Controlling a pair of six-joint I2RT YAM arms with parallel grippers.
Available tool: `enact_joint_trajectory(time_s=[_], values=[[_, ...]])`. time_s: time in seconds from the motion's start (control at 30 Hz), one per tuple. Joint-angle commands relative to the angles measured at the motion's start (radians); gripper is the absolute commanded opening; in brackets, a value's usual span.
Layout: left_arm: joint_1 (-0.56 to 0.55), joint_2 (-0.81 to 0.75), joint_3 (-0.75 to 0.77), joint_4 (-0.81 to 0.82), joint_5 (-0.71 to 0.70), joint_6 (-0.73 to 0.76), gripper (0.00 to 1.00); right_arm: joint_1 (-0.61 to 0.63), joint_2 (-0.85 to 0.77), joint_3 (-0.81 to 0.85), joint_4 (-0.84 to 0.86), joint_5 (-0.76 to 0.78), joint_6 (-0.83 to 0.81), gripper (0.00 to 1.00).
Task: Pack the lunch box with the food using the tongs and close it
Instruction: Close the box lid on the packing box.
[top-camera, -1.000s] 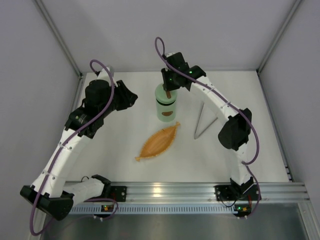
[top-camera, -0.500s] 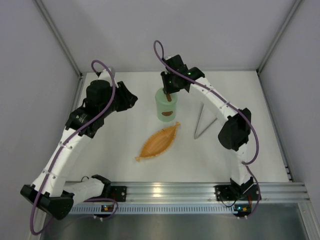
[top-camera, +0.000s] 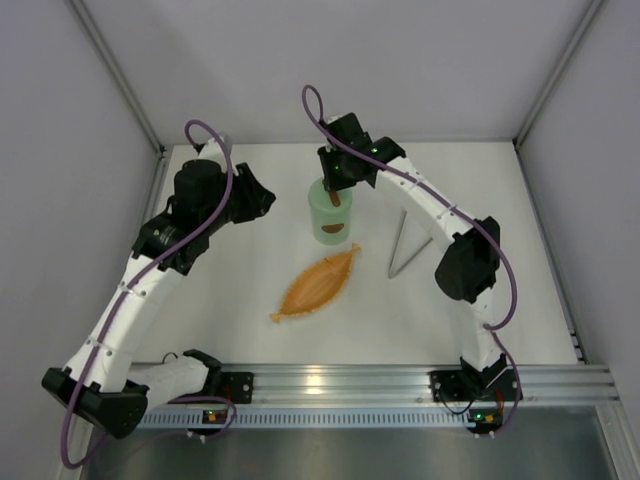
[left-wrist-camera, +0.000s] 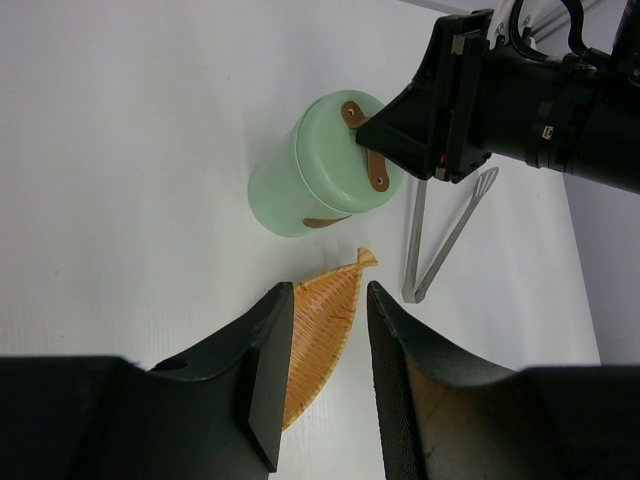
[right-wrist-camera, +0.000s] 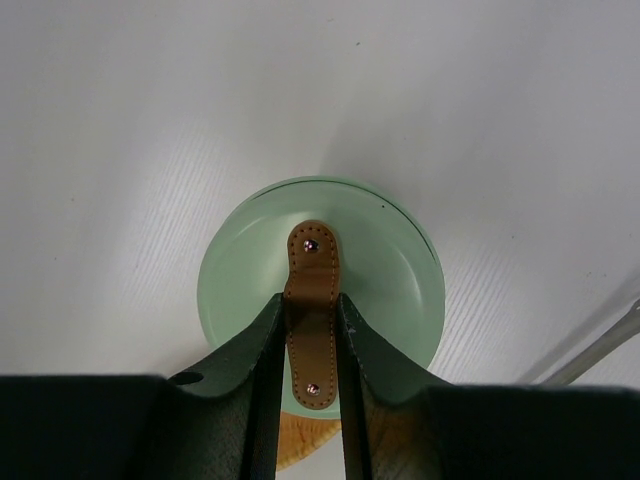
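Brown strap (right-wrist-camera: 312, 268) atop the lunch box (top-camera: 330, 222) is sitting clamped in my right gripper (right-wrist-camera: 310, 315); my left gripper (left-wrist-camera: 328, 305) is hovering, jaws apart.

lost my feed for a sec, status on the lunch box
Right gripper shut on lid strap, lid seated on lunch box. Left gripper empty, jaws part open. Tongs lying beside box, nothing blocking.

We see the small pale mint-green plastic cylinder lunch box (top-camera: 331, 218) standing upright directly beneath the right end effector (top-camera: 336, 192), with its round green lid (right-wrist-camera: 400, 290) on top. The lid's brown strap handle (right-wrist-camera: 312, 335) is pinched between that end effector's fingers (right-wrist-camera: 258, 350). The slim silver-grey metal tongs (top-camera: 408, 243) lie flat on the table (top-camera: 500, 300), well apart to that end effector's right, in a narrow V.
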Motion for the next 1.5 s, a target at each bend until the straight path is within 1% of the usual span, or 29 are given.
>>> enact_joint_trajectory(time_s=[0.0,0.07,0.1,0.13,0.23,0.33,0.37,0.4,0.43,0.53,0.57,0.83,0.97,1.17,1.47], values=[[-0.001,0.008,0.008,0.003,0.009,0.012,0.41,0.027,0.004,0.003,0.005,0.03,-0.002,0.04],[-0.001,0.013,0.006,0.003,0.009,0.012,0.41,0.025,0.014,0.004,0.005,0.037,-0.005,0.08],[-0.001,0.013,0.006,0.003,0.009,0.012,0.41,0.027,0.018,0.004,0.005,0.037,-0.007,0.09],[-0.001,0.015,0.005,0.001,0.038,0.012,0.41,0.027,0.027,0.004,0.005,0.037,-0.008,0.11],[-0.001,0.015,0.002,0.003,0.038,0.015,0.41,0.027,0.047,0.004,0.008,0.043,-0.013,0.13],[-0.001,0.015,-0.002,0.001,0.038,0.018,0.41,0.028,0.063,0.001,0.01,0.056,-0.015,0.19],[0.001,0.016,-0.003,0.001,0.04,0.019,0.41,0.03,0.066,0.0,0.01,0.06,-0.018,0.25],[-0.001,0.018,-0.003,0.001,0.04,0.02,0.41,0.036,0.07,-0.002,0.013,0.073,-0.024,0.27],[-0.001,0.018,-0.003,0.001,0.04,0.02,0.41,0.036,0.075,0.0,0.013,0.078,-0.027,0.32],[-0.001,0.019,-0.006,0.003,0.043,0.02,0.41,0.042,0.087,0.0,0.013,0.102,-0.03,0.38],[-0.001,0.019,-0.009,0.003,0.044,0.021,0.41,0.044,0.09,0.0,0.01,0.109,-0.033,0.41],[0.001,0.03,-0.015,0.006,0.047,0.026,0.41,0.074,0.109,0.01,-0.005,0.207,-0.079,0.52],[-0.001,0.033,-0.021,0.011,0.05,0.024,0.41,0.099,0.132,0.038,-0.028,0.251,-0.123,0.55],[-0.001,0.036,-0.02,0.008,0.049,0.026,0.41,0.12,0.158,0.021,-0.053,0.31,-0.153,0.56],[-0.001,0.044,-0.015,0.004,0.049,0.024,0.41,0.12,0.199,0.015,-0.09,0.311,-0.15,0.56]])
